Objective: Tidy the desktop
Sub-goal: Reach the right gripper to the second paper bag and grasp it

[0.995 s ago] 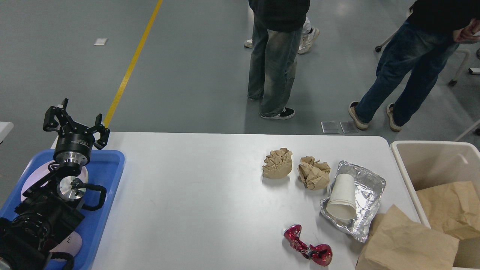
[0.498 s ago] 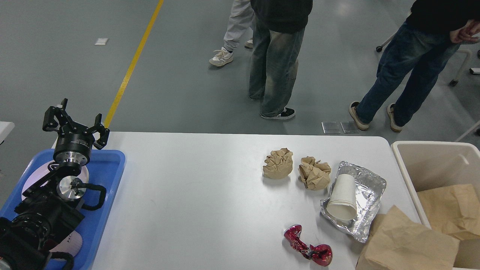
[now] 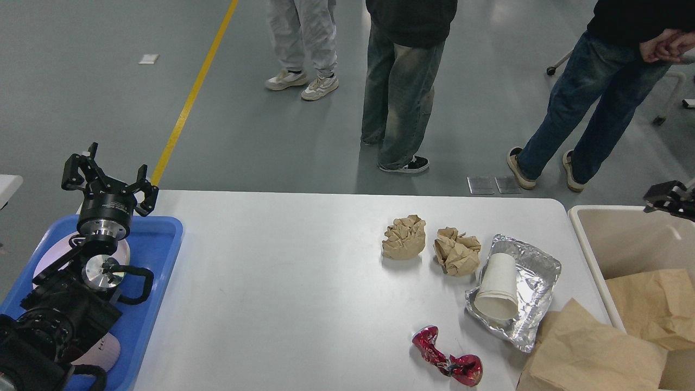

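The white desktop (image 3: 282, 282) carries litter on its right half: two crumpled brown paper balls (image 3: 403, 237) (image 3: 456, 251), a foil tray (image 3: 535, 277) with a white paper cup (image 3: 497, 287) lying on its side in it, and a crumpled red wrapper (image 3: 448, 363) near the front edge. My left gripper (image 3: 110, 176) is open and empty, raised above the blue tray (image 3: 157, 239) at the far left. A dark part of my right gripper (image 3: 670, 198) shows at the right edge above the beige bin (image 3: 583, 231); its fingers cannot be told apart.
The blue tray holds white plates (image 3: 51, 255) under my left arm. A brown paper bag (image 3: 589, 353) lies at the desktop's front right corner. The bin holds brown paper (image 3: 654, 304). Three people (image 3: 402, 81) stand beyond the far edge.
A part of my right gripper has come into view at the right edge above the bin. A person in light trousers has walked in behind the table. My left arm has not moved.
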`<action>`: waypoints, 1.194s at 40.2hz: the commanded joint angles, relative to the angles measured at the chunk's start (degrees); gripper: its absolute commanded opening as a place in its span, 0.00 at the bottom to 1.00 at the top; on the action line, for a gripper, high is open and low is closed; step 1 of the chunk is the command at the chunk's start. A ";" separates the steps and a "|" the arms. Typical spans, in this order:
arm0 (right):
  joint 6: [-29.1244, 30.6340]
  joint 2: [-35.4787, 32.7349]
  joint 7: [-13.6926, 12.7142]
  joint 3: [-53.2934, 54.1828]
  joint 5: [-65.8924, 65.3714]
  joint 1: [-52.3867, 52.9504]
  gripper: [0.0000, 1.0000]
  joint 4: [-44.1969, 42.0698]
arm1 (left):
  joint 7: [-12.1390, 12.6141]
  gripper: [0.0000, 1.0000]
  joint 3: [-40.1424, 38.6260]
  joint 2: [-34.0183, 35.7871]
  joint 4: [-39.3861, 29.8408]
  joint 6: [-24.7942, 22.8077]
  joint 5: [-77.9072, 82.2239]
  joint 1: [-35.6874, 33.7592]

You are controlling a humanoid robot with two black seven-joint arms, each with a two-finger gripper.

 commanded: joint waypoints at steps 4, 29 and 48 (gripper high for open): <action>23.29 2.25 0.10 -2.66 0.04 19.41 0.99 10.62 | 0.00 0.96 0.00 -0.01 0.01 0.00 0.00 0.00; 13.24 10.95 -0.16 -2.13 -0.05 0.92 0.98 15.21 | 0.00 0.96 0.00 -0.01 0.01 0.00 0.00 0.00; 6.46 14.30 -0.16 3.49 0.04 -12.19 0.98 13.54 | 0.00 0.96 0.00 -0.01 0.01 0.00 0.00 0.00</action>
